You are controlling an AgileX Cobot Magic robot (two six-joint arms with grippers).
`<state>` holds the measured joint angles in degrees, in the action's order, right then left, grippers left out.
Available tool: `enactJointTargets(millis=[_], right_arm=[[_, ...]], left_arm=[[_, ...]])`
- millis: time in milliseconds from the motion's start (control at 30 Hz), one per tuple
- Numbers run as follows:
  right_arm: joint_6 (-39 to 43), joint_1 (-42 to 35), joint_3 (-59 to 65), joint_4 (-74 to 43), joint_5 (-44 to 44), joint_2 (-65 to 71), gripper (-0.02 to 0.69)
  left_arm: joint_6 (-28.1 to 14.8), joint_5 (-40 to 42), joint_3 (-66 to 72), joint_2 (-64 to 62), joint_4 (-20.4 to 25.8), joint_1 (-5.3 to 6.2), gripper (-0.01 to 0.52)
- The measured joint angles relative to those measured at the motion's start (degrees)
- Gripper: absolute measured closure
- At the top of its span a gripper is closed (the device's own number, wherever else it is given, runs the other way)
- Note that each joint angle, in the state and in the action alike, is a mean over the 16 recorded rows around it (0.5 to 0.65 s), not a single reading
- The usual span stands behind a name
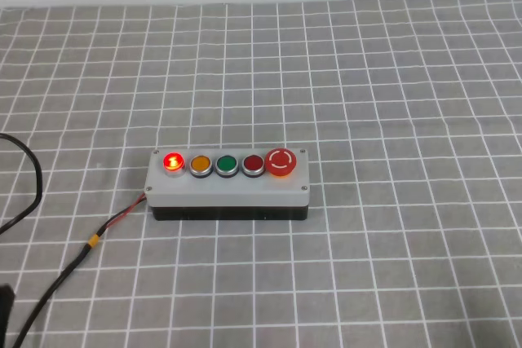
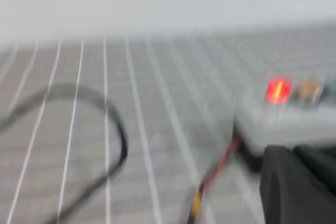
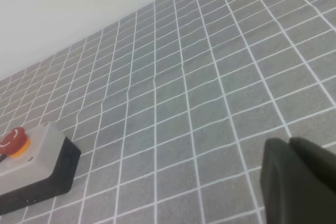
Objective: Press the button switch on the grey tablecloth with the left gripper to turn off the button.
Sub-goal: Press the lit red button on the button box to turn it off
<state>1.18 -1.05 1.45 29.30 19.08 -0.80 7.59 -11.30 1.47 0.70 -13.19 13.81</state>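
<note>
Left end effector (image 2: 294, 187) state unclear; button switch (image 1: 228, 185) long axis left-right, lit button (image 1: 173, 162) at left end.

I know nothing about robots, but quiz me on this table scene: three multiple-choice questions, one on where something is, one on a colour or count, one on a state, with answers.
1. Where on the button switch does the large red mushroom button sit in the high view?
A. At the right end of the row
B. In the middle
C. At the left end

2. How many buttons are in the row?
A. Three
B. Five
C. Seven

3. What state is the small red button at the left end in?
A. Dark
B. Missing
C. Glowing

Answers:
1. A, it ends the row on the right, past the darker red button.
2. B, red, the amber button, the green button, dark red and the mushroom make five.
3. C, it shines bright red in the high view and the blurred left wrist view.
</note>
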Motion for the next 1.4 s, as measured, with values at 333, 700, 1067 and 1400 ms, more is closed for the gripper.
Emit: enactJointTargets(millis=[333,700,1067,1400], right_arm=[[0.0,0.0,0.0,0.0,0.04,0.0,0.682],[0.0,0.0,0.0,0.0,0.04,0.0,0.682],[0.0,0.0,0.0,0.0,0.04,0.0,0.682],[0.0,0.0,0.0,0.0,0.04,0.0,0.682]], left_arm=[[0.7,10.48,0.03,0.0,0.0,0.0,0.518],[5.3,27.24,-0.29,0.02,-0.16,0.0,0.518],[13.75,34.55,-13.99,-0.23,-0.54,0.0,0.518],[14.66,4.03,-35.91,-7.75,-1.73,0.0,0.518]])
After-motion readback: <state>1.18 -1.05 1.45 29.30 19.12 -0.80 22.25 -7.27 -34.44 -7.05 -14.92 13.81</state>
